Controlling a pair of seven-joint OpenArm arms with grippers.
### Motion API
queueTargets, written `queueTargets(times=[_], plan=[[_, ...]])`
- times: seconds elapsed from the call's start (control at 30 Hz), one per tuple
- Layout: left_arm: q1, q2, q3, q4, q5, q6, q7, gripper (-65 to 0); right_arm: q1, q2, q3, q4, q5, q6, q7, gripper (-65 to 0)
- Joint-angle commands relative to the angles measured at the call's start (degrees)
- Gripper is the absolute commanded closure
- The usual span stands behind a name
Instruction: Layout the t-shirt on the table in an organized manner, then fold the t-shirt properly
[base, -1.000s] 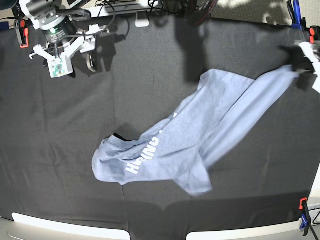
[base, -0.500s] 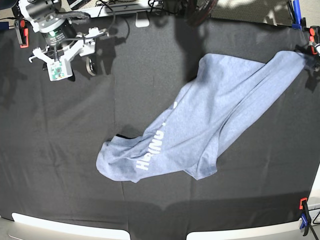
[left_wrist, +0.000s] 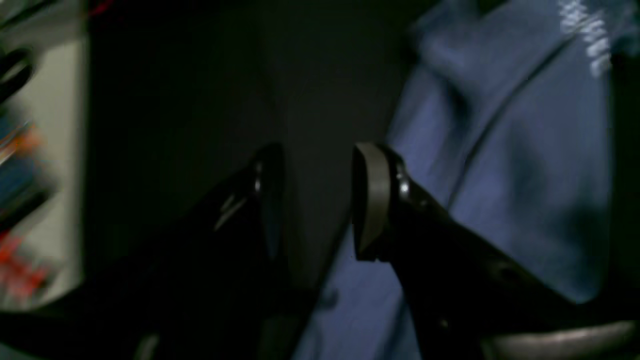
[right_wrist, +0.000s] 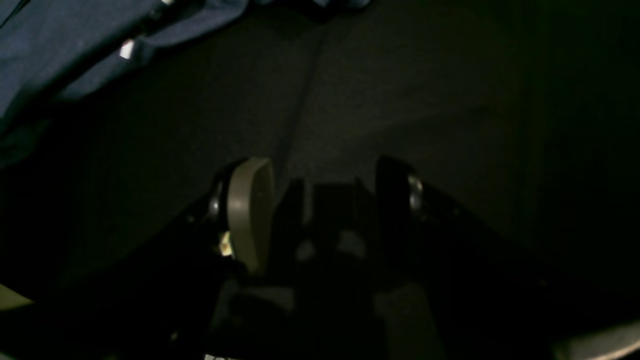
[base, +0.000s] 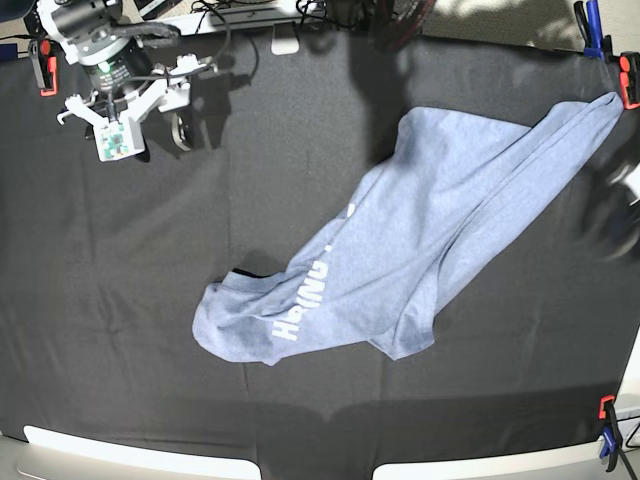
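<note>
A light blue-grey t-shirt (base: 420, 240) lies crumpled and stretched in a long diagonal across the black cloth-covered desk (base: 120, 300) in the base view, running from the lower centre of the frame up to the upper right corner. Its lower end, just left of centre, is bunched, with part of the white lettering (base: 305, 300) showing along a fold. Its upper end narrows to a strip that reaches the desk's right edge beside an orange clamp (base: 628, 80). The right gripper (base: 118, 112) hangs over bare black cloth in the upper left of the base view, well apart from the shirt. In the right wrist view its gripper (right_wrist: 325, 200) has its jaws spread with nothing between them, and the shirt (right_wrist: 75, 55) shows only as a dark blue fold in the upper left of that frame, clear of the fingers. The left arm is barely visible at the far right edge of the base view, as a blur. In the left wrist view, the left gripper (left_wrist: 320, 200) has its jaws parted with only dark cloth in the gap. The shirt (left_wrist: 500, 165) fills the right side of that blurred frame, passing behind and just beside the right-hand finger (left_wrist: 372, 200). It does not touch the finger.
</note>
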Motion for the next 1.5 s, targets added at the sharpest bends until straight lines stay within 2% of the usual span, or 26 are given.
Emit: queueTargets(times=[0.0,0.1,0.2,0.33,0.53,0.63,0.77,0.9,1.0,1.13,1.23,1.33,1.4,1.43,1.47], plan=[[-2.47,0.07,1.90,0.79,-0.15,1.84,-1.70,-20.7,-0.15,0.46,0.28,0.98,0.13,-0.04,1.14,-32.3],[-8.85,4.35,10.05,-1.05,6.62,6.38,-3.56,-20.7,-0.17,0.44,0.28,0.98,0.13,-0.02,0.79,-32.3],[-15.96,8.70,16.52,-7.04,11.02,9.55,-5.22,-20.7,-0.17,0.44,0.28,0.98,0.11,-0.04,-0.04,-32.3],[-25.99,13.68,21.49,-21.40,11.91,9.73,-6.62,-20.7,-0.20,0.42,0.28,0.98,0.13,-0.02,-0.11,-32.3],[-40.65,20.11,24.26,-45.55,12.02,9.57,-6.84,-20.7,-0.17,0.31,0.28,0.98,0.13,-0.02,-0.33,-32.3],[-46.25,22.34,24.26,-56.78,16.61,9.55,-9.88,-20.7,-0.20,0.28,0.28,0.98,0.11,-0.04,-0.63,-32.3],[-51.30,23.52,24.26,-70.36,24.76,9.70,-17.94,-20.7,-0.17,0.31,0.28,0.98,0.13,-0.02,-1.09,-32.3],[-53.02,23.47,24.26,-77.59,25.40,9.70,-24.87,-20.7,-0.17,0.31,0.28,0.98,0.13,-0.02,-1.05,-32.3],[-52.76,23.89,24.26,-77.92,25.38,9.35,-26.29,-20.7,-0.17,0.31,0.28,0.98,0.15,-0.02,-1.03,-32.3],[-53.00,24.94,24.26,-77.88,25.31,6.99,-26.84,-20.7,-0.17,0.31,0.28,0.98,0.15,-0.02,-1.07,-32.3],[-52.96,26.10,24.26,-77.88,25.40,6.86,-27.39,-20.1,-0.17,0.31,0.28,0.98,0.17,-0.04,-1.11,-32.3],[-52.94,27.08,24.26,-77.88,25.40,6.86,-27.36,-14.8,-0.17,0.31,0.28,0.98,0.15,-0.02,-1.11,-32.3],[-53.00,27.36,24.26,-77.72,25.31,6.82,-27.32,-4.9,-0.17,0.31,0.28,0.98,0.13,-0.04,-1.11,-32.3],[-52.98,27.30,24.26,-77.31,24.87,5.92,-26.82,0.0,-0.17,0.31,0.28,0.98,0.13,-0.02,-1.09,-32.3],[-52.96,27.08,24.20,-76.52,23.82,3.98,-25.40,0.0,-0.15,0.33,0.28,0.98,0.13,-0.02,-1.07,-32.3]])
